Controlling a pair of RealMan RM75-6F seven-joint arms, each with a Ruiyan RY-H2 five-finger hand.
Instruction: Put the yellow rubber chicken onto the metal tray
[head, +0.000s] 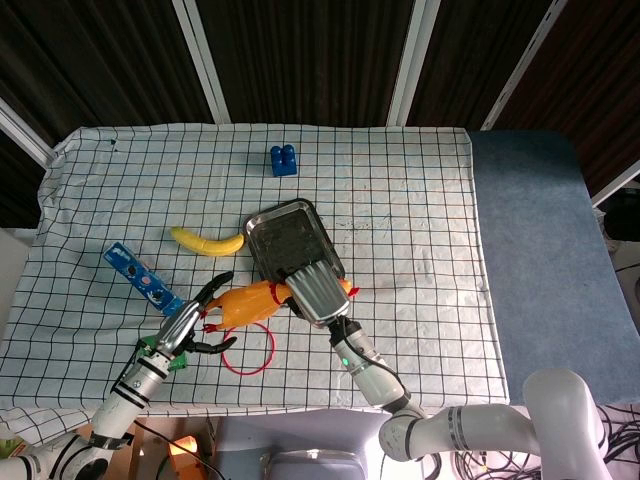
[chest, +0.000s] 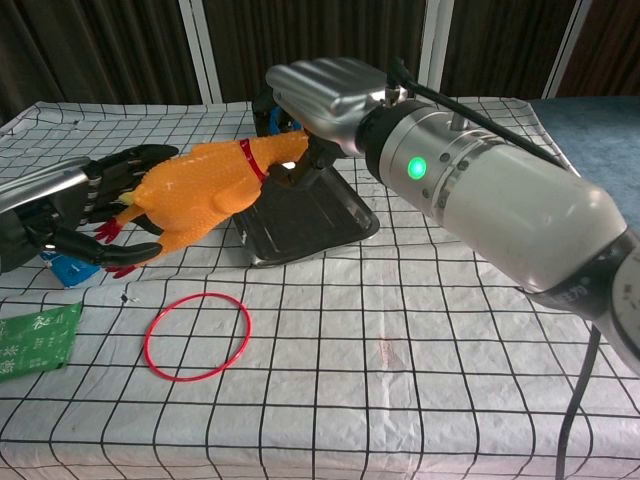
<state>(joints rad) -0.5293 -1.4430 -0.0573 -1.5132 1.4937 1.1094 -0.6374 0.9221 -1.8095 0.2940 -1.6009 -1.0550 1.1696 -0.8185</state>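
The yellow rubber chicken (head: 245, 303) (chest: 200, 190), with a red collar and red feet, hangs above the cloth, its head end toward the metal tray (head: 290, 235) (chest: 300, 215). My right hand (head: 315, 292) (chest: 325, 95) grips the chicken by its neck and head, over the tray's near end. My left hand (head: 195, 325) (chest: 70, 205) sits just behind the chicken's tail with its fingers spread and holds nothing; the red feet dangle by its fingertips. The tray's near corner is hidden under my right hand.
A banana (head: 207, 241) lies left of the tray and a blue block (head: 283, 160) sits behind it. A red ring (head: 248, 350) (chest: 197, 335) lies on the cloth below the chicken. A blue packet (head: 138, 275) and a green packet (chest: 35, 340) lie near my left hand.
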